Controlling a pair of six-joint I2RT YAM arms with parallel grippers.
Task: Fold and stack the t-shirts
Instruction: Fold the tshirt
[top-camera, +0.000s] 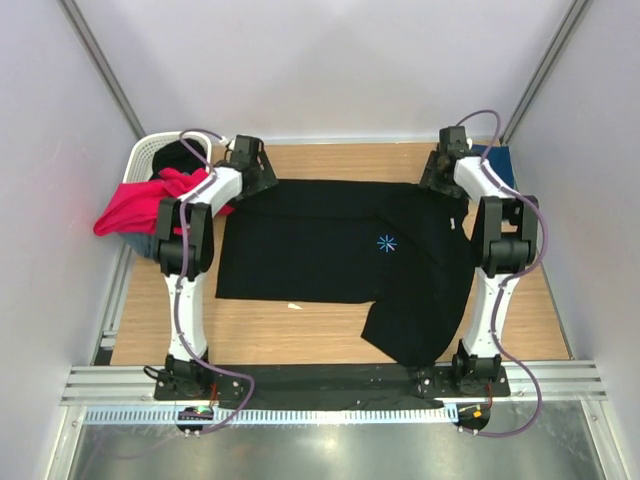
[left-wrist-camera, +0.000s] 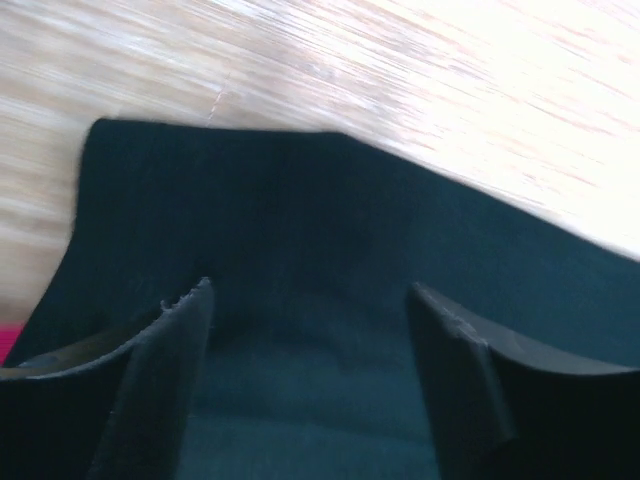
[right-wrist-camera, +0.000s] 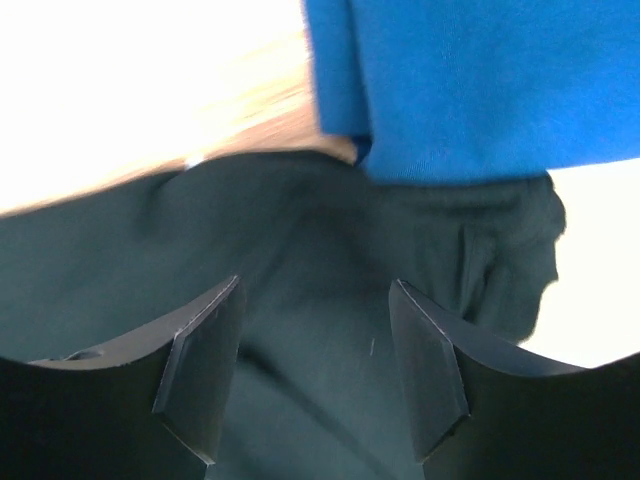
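Showing one black t-shirt (top-camera: 320, 250), one blue t-shirt (right-wrist-camera: 480, 80), one red t-shirt (top-camera: 130, 210); left gripper (left-wrist-camera: 310, 295), right gripper (right-wrist-camera: 315, 290) both open-jawed

One black t-shirt (top-camera: 330, 250), one red t-shirt (top-camera: 135, 212), one blue t-shirt (top-camera: 497, 158), one basket (top-camera: 143, 157)

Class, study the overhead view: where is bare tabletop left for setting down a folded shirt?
Widest free patch: near-left on the table, between the black shirt and the arm bases. A thin strip runs behind that shirt. Crowded: the far-left basket and red shirt, and the far-right blue shirt.
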